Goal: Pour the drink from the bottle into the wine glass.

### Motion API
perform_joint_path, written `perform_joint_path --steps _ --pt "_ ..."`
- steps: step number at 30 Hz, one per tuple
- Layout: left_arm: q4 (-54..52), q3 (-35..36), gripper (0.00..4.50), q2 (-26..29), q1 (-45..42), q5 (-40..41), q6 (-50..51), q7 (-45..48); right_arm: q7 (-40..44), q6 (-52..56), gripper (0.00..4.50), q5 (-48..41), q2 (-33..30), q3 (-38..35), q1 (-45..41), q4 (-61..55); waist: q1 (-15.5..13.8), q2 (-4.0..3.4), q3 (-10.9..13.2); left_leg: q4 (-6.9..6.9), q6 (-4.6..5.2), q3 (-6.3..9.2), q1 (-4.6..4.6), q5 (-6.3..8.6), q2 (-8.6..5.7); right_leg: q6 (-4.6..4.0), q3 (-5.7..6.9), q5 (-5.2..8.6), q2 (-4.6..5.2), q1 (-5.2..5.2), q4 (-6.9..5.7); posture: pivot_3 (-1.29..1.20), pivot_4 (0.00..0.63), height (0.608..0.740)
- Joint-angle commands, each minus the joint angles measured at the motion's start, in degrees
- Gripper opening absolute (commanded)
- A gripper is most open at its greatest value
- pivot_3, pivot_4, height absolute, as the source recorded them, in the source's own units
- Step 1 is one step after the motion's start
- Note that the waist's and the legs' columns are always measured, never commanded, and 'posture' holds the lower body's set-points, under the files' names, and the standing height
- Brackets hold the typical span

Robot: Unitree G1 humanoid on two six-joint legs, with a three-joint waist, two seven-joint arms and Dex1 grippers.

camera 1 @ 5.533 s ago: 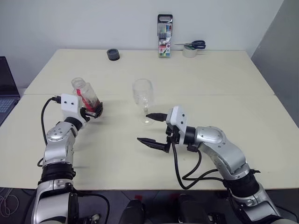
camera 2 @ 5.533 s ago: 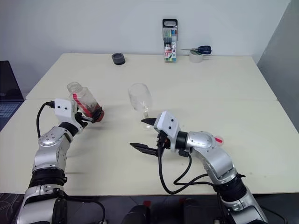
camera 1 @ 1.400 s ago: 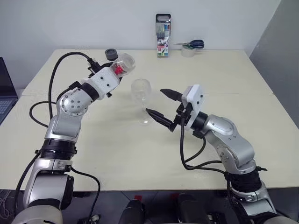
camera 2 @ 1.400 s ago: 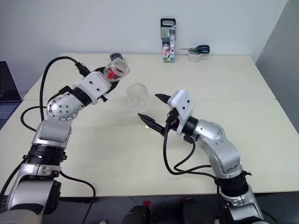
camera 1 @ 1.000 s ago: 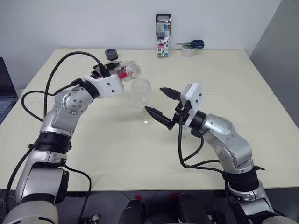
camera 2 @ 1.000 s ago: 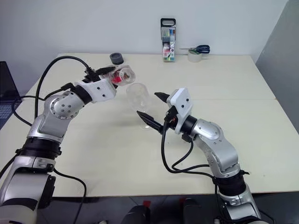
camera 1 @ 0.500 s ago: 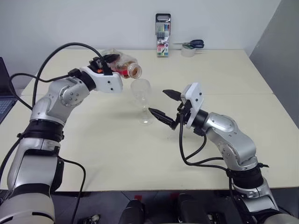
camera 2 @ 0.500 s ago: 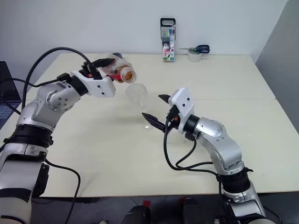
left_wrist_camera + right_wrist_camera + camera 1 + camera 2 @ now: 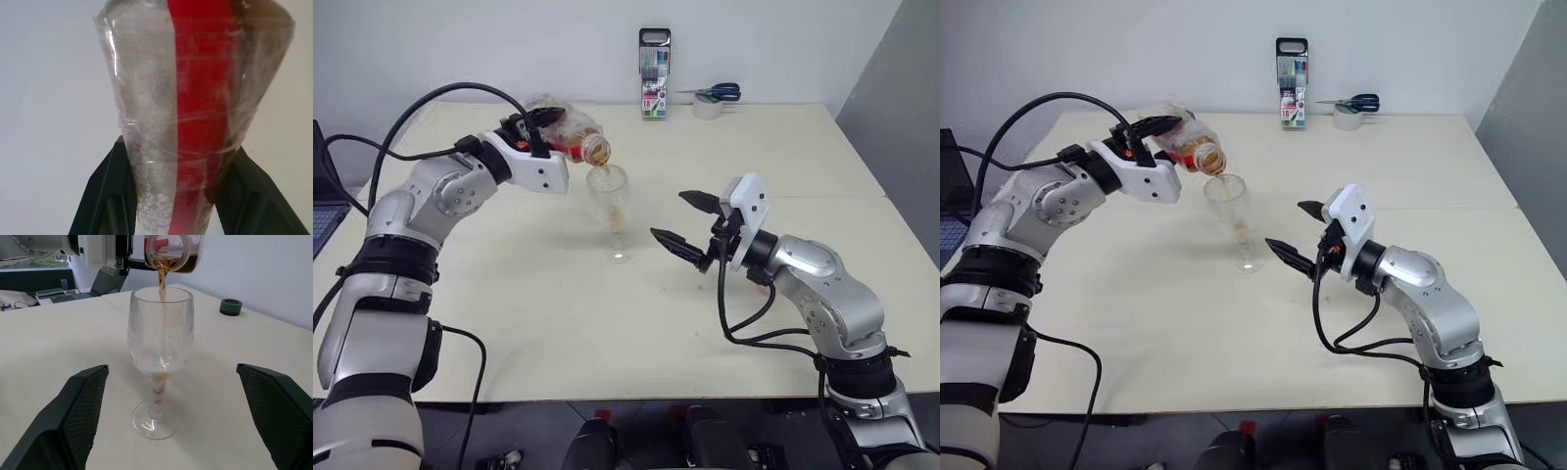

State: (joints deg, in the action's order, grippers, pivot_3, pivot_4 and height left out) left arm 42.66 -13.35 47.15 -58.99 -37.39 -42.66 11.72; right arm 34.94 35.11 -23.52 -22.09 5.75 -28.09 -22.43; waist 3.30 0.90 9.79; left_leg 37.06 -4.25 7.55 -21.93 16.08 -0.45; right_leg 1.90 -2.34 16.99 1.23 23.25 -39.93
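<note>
Amber drink (image 9: 162, 284) runs in a thin stream from the bottle (image 9: 1190, 145), tipped mouth-down just over the glass (image 9: 1234, 220) at mid-worktop (image 9: 1449, 176). We would hold that tilt steady, mouth centred above the rim. Our left gripper (image 9: 1151, 127) is clamped on the bottle; our right gripper (image 9: 1298, 233) hangs wide apart beside the glass. The bowl looks barely wetted.
</note>
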Motion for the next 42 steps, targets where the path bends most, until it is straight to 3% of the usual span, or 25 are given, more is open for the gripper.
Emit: perform_joint_path --steps 1,42 --pt "0.1 0.1 1.67 1.6 -2.6 -0.4 -1.3 -2.1 -0.1 -0.2 4.5 -1.1 0.2 -0.3 -0.3 -3.1 0.0 0.0 0.0 0.0 0.0 0.01 0.0 0.0 0.0 0.0 0.0 0.0 0.0 0.0 0.0 0.0 0.15 0.74" --pt "6.1 -2.9 1.67 2.8 -7.2 -4.2 -4.7 -6.8 -0.8 0.2 4.5 -1.4 1.9 1.0 0.8 -4.4 0.1 0.0 0.0 0.03 -0.01 0.01 0.0 -0.01 -0.01 0.0 0.01 0.0 0.0 0.0 -0.03 0.0 0.15 0.74"
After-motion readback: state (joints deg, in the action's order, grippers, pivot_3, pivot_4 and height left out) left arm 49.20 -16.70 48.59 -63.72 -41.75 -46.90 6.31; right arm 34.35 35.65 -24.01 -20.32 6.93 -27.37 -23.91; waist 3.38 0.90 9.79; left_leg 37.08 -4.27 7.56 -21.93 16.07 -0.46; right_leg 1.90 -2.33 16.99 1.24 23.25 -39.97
